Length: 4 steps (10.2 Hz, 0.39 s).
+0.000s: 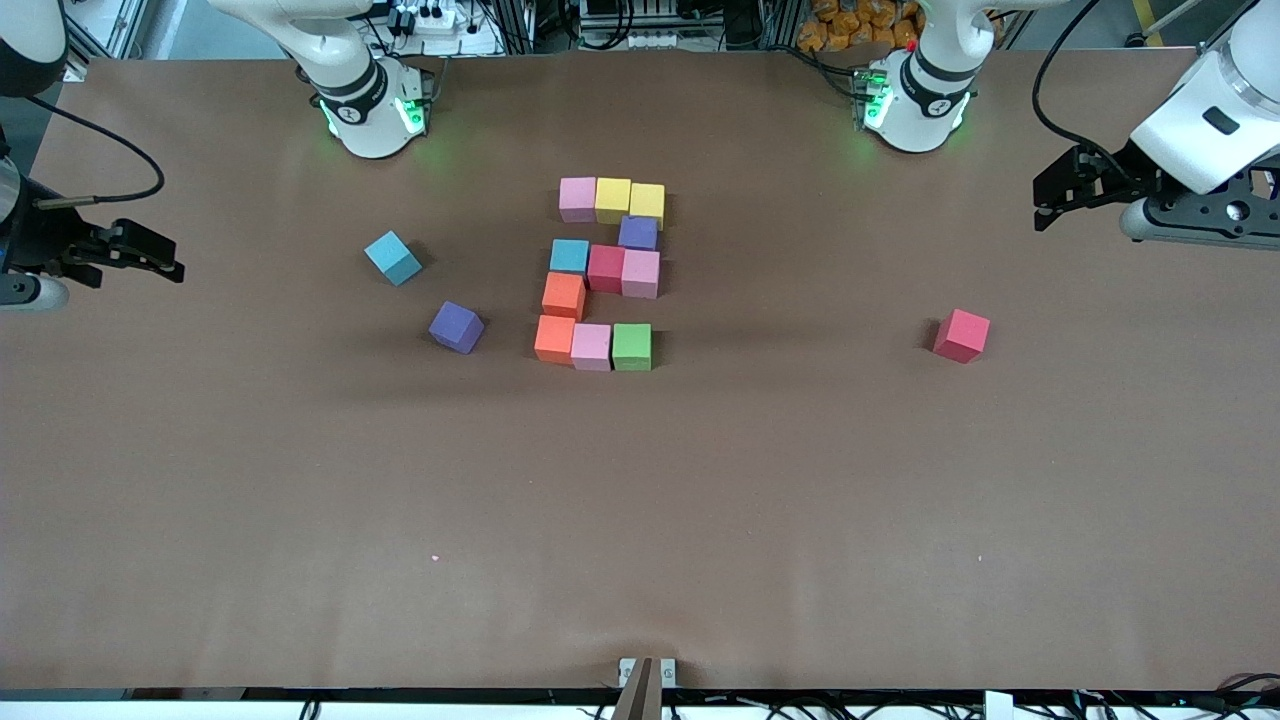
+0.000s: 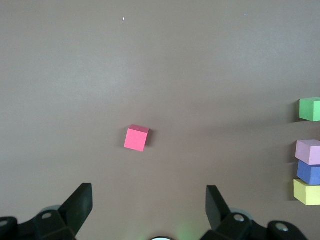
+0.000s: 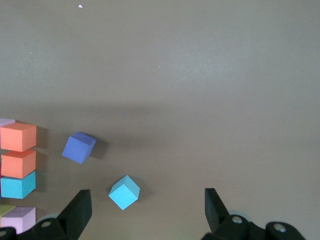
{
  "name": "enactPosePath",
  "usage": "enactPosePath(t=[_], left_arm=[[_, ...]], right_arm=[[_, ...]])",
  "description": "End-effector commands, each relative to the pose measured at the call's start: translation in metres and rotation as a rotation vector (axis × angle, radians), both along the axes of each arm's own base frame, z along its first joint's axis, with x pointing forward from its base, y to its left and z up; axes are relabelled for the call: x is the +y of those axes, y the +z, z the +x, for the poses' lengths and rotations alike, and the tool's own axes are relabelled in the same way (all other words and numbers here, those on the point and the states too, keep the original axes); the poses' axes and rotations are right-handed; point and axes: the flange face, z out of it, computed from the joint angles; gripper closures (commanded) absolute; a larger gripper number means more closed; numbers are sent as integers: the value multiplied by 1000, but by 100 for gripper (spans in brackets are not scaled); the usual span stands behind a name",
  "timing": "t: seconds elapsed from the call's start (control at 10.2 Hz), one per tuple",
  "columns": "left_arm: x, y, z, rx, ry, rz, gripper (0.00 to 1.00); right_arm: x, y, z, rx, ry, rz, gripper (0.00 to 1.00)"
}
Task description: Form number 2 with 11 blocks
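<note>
Eleven blocks stand together mid-table as the number 2 point(image 1: 606, 268): pink point(image 1: 577, 198), yellow point(image 1: 612, 199) and yellow on the row nearest the bases, purple point(image 1: 638, 233), then cyan, red, pink, then orange point(image 1: 563, 295), then orange, pink, green point(image 1: 632, 346). A loose red block point(image 1: 961, 335) point(image 2: 136, 138) lies toward the left arm's end. My left gripper point(image 1: 1042, 205) point(image 2: 149, 200) hovers open and empty past it, at the table's edge. A loose cyan block point(image 1: 393, 257) point(image 3: 124, 192) and a purple block point(image 1: 456, 326) point(image 3: 78, 147) lie toward the right arm's end. There my right gripper point(image 1: 165, 257) point(image 3: 147, 202) hangs open and empty.
The brown table point(image 1: 640, 520) carries nothing else between the digit and the front camera. Both arm bases point(image 1: 375, 110) point(image 1: 915, 105) stand along the edge farthest from that camera. A small bracket point(image 1: 646, 672) sits at the nearest edge.
</note>
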Motion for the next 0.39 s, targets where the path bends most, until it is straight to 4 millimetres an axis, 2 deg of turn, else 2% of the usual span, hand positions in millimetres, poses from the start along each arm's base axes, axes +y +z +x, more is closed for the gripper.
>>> enactPosePath(t=[0.0,0.3], left_arm=[[0,4,2,-5,-7,-24,0],[0,3,3,-3,-7,-24,0]], right_arm=[[3,11,-1,-36,-31,37,0],[2,10,0,-39,-29,26,0]])
